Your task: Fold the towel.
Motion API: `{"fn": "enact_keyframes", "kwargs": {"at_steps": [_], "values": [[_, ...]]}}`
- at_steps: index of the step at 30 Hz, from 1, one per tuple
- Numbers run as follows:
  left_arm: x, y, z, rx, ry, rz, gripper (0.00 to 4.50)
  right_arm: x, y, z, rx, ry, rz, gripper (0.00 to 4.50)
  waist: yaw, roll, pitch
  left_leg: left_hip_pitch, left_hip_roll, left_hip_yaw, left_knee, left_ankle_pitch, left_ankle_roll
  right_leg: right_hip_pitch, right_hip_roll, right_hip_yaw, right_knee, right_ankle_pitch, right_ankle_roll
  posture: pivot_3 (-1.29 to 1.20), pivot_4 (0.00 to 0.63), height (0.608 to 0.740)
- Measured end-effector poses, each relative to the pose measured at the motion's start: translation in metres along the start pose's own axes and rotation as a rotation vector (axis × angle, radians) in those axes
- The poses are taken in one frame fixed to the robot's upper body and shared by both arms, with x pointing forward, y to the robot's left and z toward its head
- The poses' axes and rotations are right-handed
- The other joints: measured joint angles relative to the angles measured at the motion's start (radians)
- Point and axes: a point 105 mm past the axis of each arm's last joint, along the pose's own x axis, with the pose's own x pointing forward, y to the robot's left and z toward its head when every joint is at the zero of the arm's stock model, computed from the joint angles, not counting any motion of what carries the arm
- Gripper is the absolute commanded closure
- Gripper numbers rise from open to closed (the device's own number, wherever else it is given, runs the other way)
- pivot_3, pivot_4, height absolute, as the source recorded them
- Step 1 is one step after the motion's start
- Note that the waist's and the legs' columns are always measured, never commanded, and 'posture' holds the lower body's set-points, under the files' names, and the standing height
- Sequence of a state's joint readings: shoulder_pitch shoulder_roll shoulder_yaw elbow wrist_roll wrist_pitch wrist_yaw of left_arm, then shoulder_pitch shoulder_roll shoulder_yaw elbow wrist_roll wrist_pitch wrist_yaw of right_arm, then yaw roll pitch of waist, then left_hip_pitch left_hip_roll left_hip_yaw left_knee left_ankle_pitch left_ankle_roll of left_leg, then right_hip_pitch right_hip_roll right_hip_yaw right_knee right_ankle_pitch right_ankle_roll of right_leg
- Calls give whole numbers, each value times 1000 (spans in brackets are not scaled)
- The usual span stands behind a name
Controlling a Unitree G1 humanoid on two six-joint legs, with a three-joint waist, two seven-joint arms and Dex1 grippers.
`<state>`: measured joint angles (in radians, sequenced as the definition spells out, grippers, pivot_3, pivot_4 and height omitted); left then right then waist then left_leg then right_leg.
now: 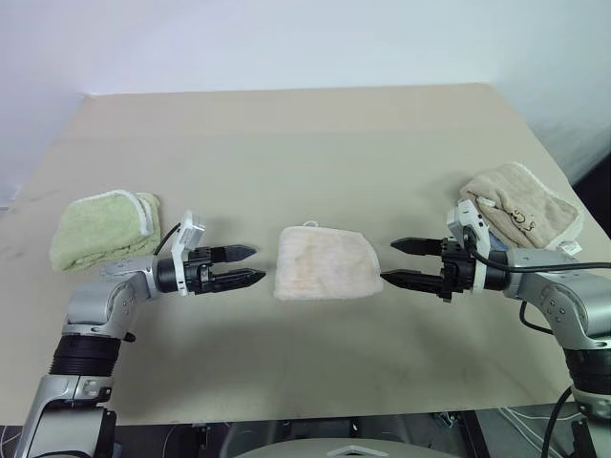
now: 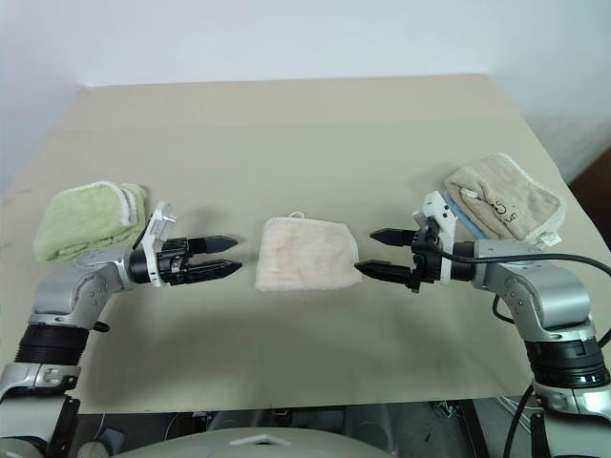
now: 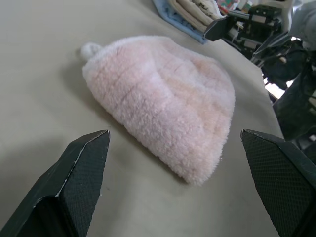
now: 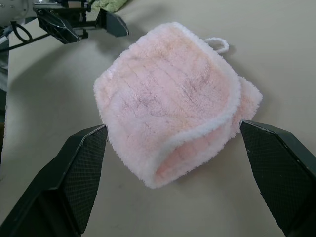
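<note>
Lying folded, towel (image 1: 323, 264) hides inner layers, perhaps thirds; left hand (image 1: 243, 266), right hand (image 1: 401, 262) wide.

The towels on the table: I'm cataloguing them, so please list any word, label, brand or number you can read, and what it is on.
No readable text.
Beige towel: a small dark embroidered mark, too small to read.
Pink towel: plain, with a white loop and no lettering.
Green towel: no lettering visible.
</note>
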<state>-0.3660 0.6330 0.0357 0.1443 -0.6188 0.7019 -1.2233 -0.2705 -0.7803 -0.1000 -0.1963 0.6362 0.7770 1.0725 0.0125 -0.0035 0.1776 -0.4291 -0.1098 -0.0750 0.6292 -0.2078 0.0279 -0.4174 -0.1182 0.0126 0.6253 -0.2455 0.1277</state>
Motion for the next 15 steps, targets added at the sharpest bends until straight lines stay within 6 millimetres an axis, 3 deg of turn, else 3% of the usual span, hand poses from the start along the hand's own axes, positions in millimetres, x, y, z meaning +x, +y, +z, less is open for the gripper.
{"fn": "enact_keyframes", "kwargs": {"at_steps": [6, 15], "values": [[25, 1, -8, -198, 18, -10, 29, -1, 5, 4, -7, -15, 11, 0, 0, 0, 0, 0, 0, 0, 1, 0, 0, 1, 0, 0, 0, 0, 0, 0, 150, 728], [47, -2, -6, -223, 44, 19, 29, -10, 6, -2, 18, -9, -11, 0, 2, 0, 0, 1, -1, 0, 2, 0, 0, 6, 0, 0, -2, 0, 0, 0, 150, 728]]}}
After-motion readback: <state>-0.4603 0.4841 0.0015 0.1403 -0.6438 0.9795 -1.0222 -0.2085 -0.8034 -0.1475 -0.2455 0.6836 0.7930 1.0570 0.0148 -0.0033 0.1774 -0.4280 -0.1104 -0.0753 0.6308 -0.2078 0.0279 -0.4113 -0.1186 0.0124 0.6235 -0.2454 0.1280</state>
